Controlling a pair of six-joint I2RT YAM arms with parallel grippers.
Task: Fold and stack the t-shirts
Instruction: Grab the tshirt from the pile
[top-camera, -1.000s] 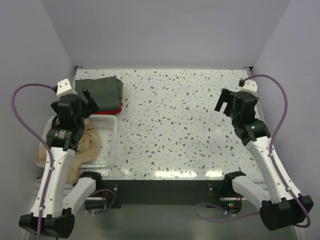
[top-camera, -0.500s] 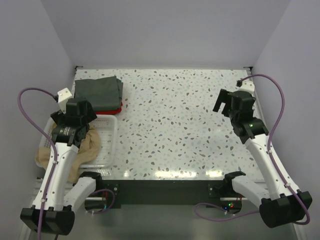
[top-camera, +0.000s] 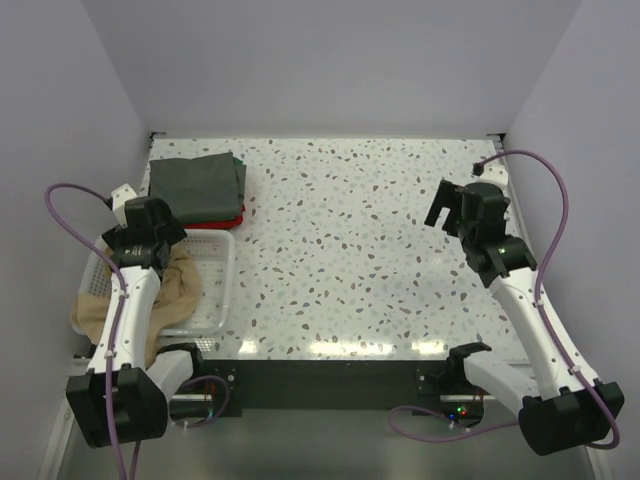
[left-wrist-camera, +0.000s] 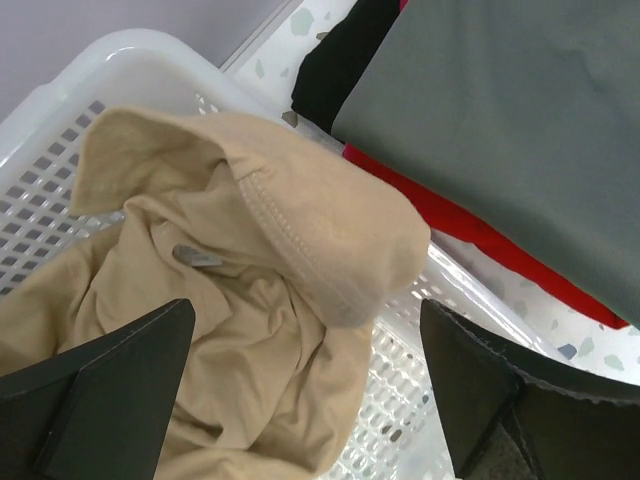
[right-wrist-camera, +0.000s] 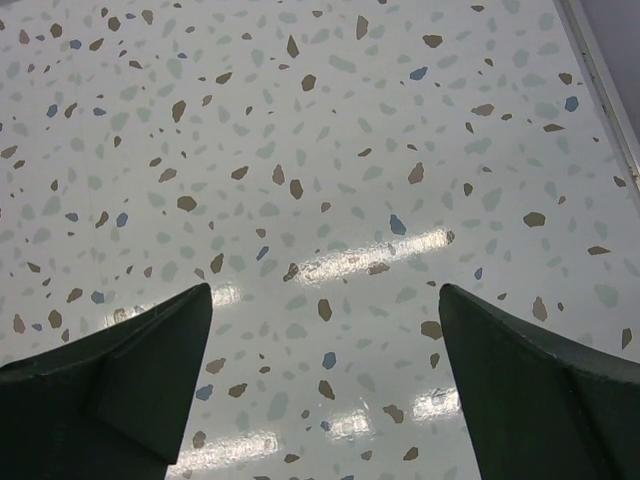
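Hovering left tool (left-wrist-camera: 307, 310), spread, over tan t-shirt (left-wrist-camera: 300, 230) | basket rim (left-wrist-camera: 150, 45) beyond

We've got a speckled terrazzo table (top-camera: 380, 250) here. On it in the far-left corner sits a folded dark grey-green t-shirt (top-camera: 197, 182) over a red one (top-camera: 228, 221). The white mesh basket (top-camera: 212, 282) is just beside them, toward the near edge.

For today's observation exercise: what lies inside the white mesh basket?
A crumpled tan t-shirt lies in the basket, and some mesh floor beside it shows bare. Anything beneath the shirt is covered and cannot be seen.
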